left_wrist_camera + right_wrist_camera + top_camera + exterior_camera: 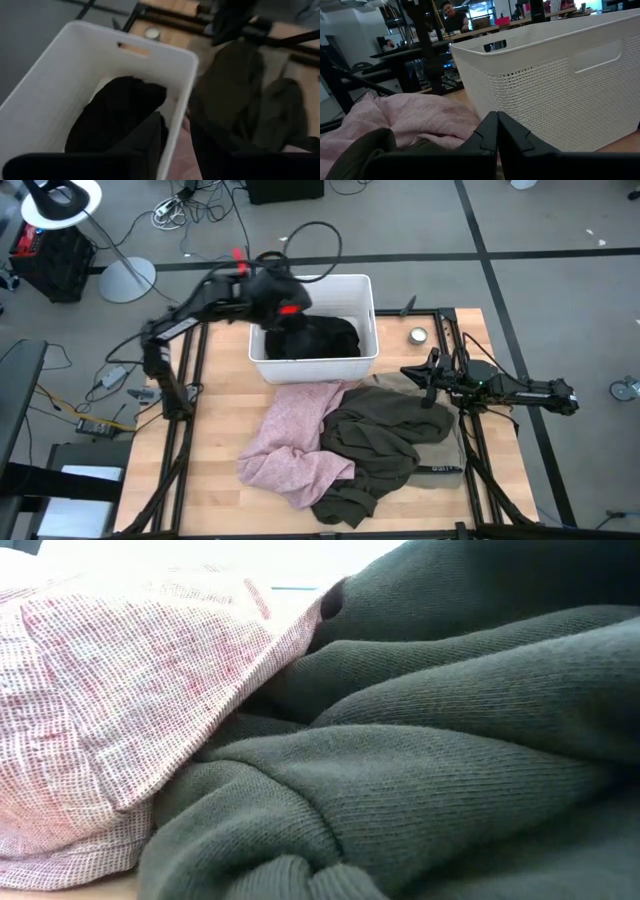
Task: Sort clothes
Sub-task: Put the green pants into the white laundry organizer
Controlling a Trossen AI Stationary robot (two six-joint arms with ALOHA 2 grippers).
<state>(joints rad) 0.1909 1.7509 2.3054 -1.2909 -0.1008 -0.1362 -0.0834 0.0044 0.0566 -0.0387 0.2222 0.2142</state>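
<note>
My left gripper (290,328) hangs open and empty over the white bin (368,290); in the left wrist view its fingers (210,150) show above the bin's near wall (180,115). A black garment (325,338) lies in the bin and also shows in the left wrist view (117,115). A pale pink garment (295,435) and an olive-brown garment (385,442) lie bunched on the table in front of the bin, the olive one overlapping the pink one's right side. My right gripper (410,371) hangs shut and empty above the olive garment's far right edge. The teal garment is out of view; the grey-beige one shows partly under the olive one.
A small round metal object (418,335) lies right of the bin. The low view is filled by the pink garment (120,710) and the olive garment (430,760). Bare wood (215,430) lies left of the pink garment. People and desks show in the room beyond (452,17).
</note>
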